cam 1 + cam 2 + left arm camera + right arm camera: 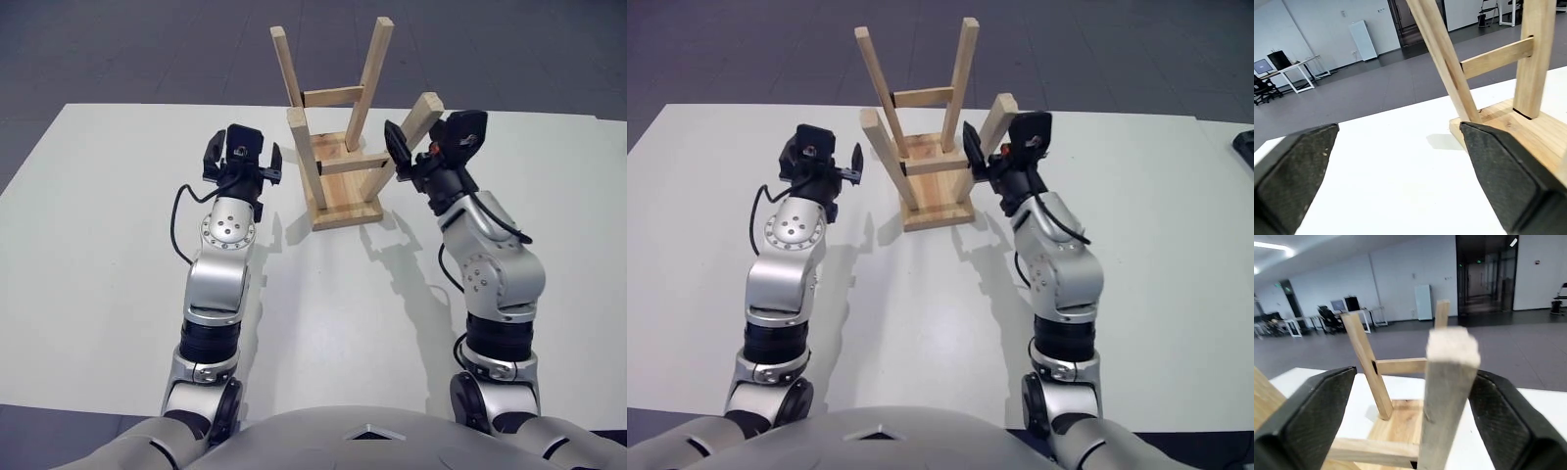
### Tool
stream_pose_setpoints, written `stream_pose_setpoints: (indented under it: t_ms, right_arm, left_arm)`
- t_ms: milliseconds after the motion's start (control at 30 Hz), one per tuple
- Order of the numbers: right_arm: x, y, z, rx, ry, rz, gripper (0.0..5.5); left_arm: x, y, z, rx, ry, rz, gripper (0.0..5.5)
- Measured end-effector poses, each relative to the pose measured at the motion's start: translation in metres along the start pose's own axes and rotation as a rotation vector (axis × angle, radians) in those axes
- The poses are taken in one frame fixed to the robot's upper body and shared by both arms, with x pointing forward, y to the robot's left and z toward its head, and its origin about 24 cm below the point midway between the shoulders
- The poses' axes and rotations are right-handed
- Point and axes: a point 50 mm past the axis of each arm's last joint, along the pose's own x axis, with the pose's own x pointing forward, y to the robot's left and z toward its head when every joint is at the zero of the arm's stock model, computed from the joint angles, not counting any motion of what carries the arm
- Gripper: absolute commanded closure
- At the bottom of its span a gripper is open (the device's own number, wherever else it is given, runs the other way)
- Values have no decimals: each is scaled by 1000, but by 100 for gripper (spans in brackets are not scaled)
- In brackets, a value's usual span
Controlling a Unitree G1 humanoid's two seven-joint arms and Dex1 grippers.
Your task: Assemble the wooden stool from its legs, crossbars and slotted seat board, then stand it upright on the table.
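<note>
On the white surface [118,196], wooden stool [348,164] upside down on its seat board [348,208], right fingers [1312,416] spread around one leg [1447,396], left fingers [1298,171] spread just beside the stool.

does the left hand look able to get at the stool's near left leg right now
Probably yes: the left hand sits open beside that leg, with nothing between them.
</note>
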Motion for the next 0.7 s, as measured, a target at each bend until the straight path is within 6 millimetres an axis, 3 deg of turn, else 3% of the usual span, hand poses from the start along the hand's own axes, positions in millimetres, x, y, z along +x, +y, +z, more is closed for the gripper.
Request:
stream_pose_setpoints:
  t_ms: [100, 167, 200, 267, 333, 433, 500, 567, 667, 700]
  right_arm:
    - [-12, -4, 30, 132, -175, 145, 50]
    - [-17, -18, 52, 241, -313, 146, 20]
    - [-16, -37, 63, 286, -381, 48, 11]
    - [-18, -75, 64, 315, -398, -219, 11]
    - [-27, -118, 48, 259, -303, -579, 11]
    - [-46, -151, 27, -30, -111, -920, 11]
    - [-44, -150, 17, -156, -36, -942, 11]
    - [-28, -135, 1, -232, 21, -870, 11]
    - [5, -85, -39, -225, 114, -611, 11]
    - [13, -59, -51, -202, 125, -516, 11]
  left_arm:
    - [4, -2, -3, 18, -3, 21, 10]
    - [8, 0, -6, 23, 1, 54, 10]
    - [9, 6, -6, 8, -1, 92, 10]
    - [9, 22, -7, -35, -1, 184, 10]
    - [7, 46, -9, -91, 5, 307, 10]
    - [0, 78, -7, -124, -20, 429, 10]
    - [1, 77, 4, -82, -78, 363, 10]
    - [7, 48, 19, -35, -143, 174, 10]
    - [13, -6, 35, -4, -192, -84, 10]
    - [16, -22, 34, 13, -168, -137, 10]
